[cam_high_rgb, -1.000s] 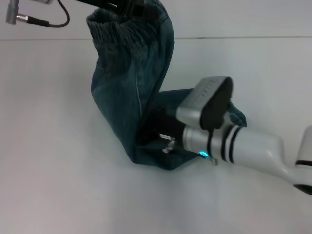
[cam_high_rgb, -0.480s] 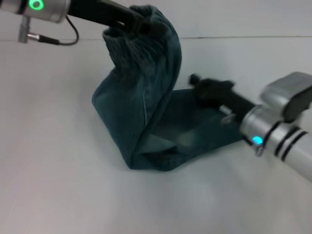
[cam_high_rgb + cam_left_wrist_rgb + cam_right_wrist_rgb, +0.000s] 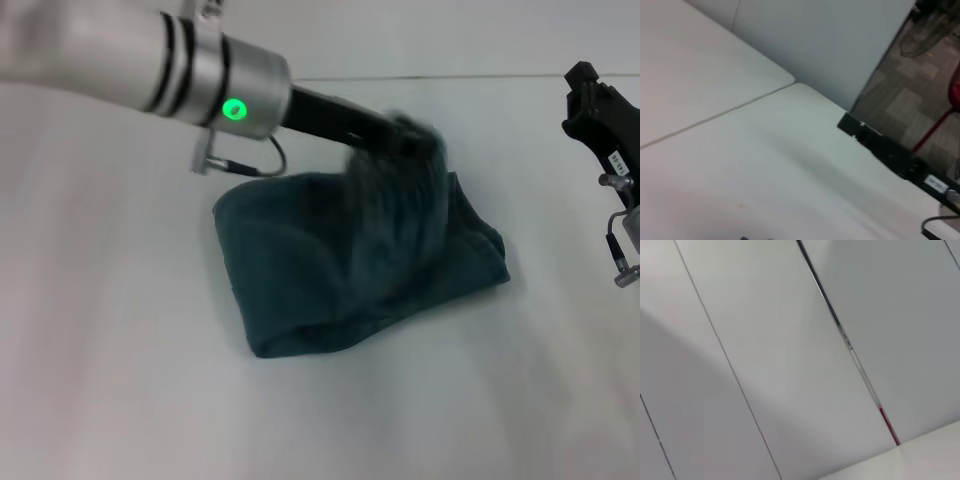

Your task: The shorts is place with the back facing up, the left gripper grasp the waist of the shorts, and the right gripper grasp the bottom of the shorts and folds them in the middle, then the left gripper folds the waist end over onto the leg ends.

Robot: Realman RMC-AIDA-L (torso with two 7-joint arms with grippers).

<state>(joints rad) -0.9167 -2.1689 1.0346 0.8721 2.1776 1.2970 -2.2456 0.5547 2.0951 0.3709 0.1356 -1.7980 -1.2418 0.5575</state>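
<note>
The dark teal shorts (image 3: 340,270) lie folded in a thick bundle at the middle of the white table (image 3: 110,380) in the head view. My left arm reaches in from the upper left. Its black left gripper (image 3: 408,135) is at the bundle's far right top, opening to let go of the waist, which is blurred and hangs just over the lower layers. My right gripper (image 3: 592,100) is lifted off the cloth at the right edge, holding nothing. The left wrist view shows table, wall, floor and the right gripper (image 3: 880,146) farther off.
A seam (image 3: 500,76) runs across the far part of the table. In the left wrist view the table's edge (image 3: 840,105) drops to carpeted floor (image 3: 910,95). The right wrist view shows only wall panels (image 3: 790,365).
The left gripper has swung the waist from high at the back down and to the right over the leg ends. The right gripper has pulled out of the fold and withdrawn to the right edge.
</note>
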